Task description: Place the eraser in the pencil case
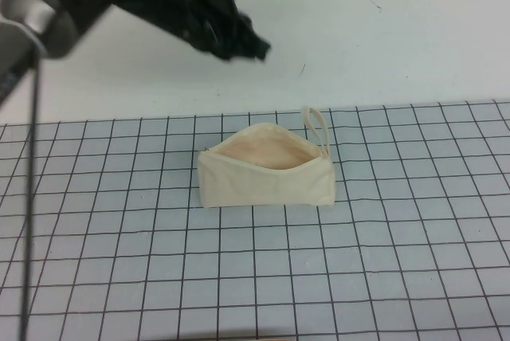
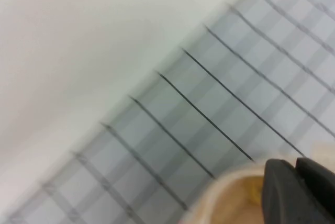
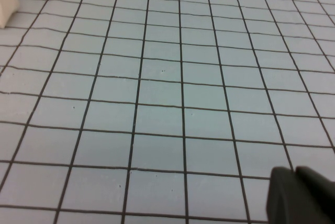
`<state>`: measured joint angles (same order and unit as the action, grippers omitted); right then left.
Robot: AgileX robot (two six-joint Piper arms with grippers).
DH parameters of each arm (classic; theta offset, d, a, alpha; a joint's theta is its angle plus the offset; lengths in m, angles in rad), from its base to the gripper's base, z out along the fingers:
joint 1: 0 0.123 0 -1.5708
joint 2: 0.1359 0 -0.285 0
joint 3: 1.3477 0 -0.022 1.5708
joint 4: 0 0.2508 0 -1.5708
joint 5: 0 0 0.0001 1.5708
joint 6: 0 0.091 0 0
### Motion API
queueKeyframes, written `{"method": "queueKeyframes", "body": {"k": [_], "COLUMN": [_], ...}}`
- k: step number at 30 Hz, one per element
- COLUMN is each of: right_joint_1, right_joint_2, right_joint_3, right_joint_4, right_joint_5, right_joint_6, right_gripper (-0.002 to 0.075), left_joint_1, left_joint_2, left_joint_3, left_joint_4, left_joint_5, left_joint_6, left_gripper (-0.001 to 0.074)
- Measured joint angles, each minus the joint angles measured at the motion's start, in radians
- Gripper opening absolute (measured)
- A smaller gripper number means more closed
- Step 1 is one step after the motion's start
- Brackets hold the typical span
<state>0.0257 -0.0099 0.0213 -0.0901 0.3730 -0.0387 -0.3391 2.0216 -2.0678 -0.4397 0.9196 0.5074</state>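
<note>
The cream-beige pencil case (image 1: 267, 178) stands open on the grid mat, its loop strap (image 1: 317, 127) at the far right end. In the left wrist view its rim (image 2: 222, 192) shows, and a small tan-yellow patch, the eraser (image 2: 255, 191), lies inside it, partly hidden by my fingers. The eraser does not show in the high view. My left gripper (image 1: 243, 42) (image 2: 297, 167) is raised above and behind the case, fingers together, holding nothing. My right gripper (image 3: 294, 174) is shut and empty, low over the mat, out of the high view.
A blue-grey grid mat (image 1: 398, 261) covers the near part of the table, with white tabletop (image 1: 382, 54) behind it. A corner of the pencil case (image 3: 6, 4) shows in the right wrist view. A dark cable (image 1: 30, 197) hangs at the left edge.
</note>
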Motion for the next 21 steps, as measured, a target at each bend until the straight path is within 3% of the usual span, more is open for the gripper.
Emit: {"method": "queueKeyframes", "body": {"k": [6,11,14,21], "right_joint_1": [0.000,0.000,0.000,0.000], "right_joint_2": [0.000,0.000,0.000,0.000], "right_joint_3": [0.000,0.000,0.000,0.000], "right_joint_4": [0.000,0.000,0.000,0.000], "right_joint_5": [0.000,0.000,0.000,0.000], "right_joint_6": [0.002,0.004,0.004,0.004], "right_gripper": [-0.0001,-0.0001,-0.0001,-0.0001], "left_joint_1": [0.000,0.000,0.000,0.000], "left_joint_2": [-0.211,-0.404,-0.546,-0.916], "left_joint_3": [0.000,0.036,0.142,0.592], "left_joint_4": [0.230,0.329,0.363,0.383], "left_joint_5": [-0.077,-0.081,-0.121,-0.294], "left_joint_6": [-0.165,-0.192,-0.204,-0.220], "left_gripper": [0.0003,0.0001,0.0000,0.0000]}}
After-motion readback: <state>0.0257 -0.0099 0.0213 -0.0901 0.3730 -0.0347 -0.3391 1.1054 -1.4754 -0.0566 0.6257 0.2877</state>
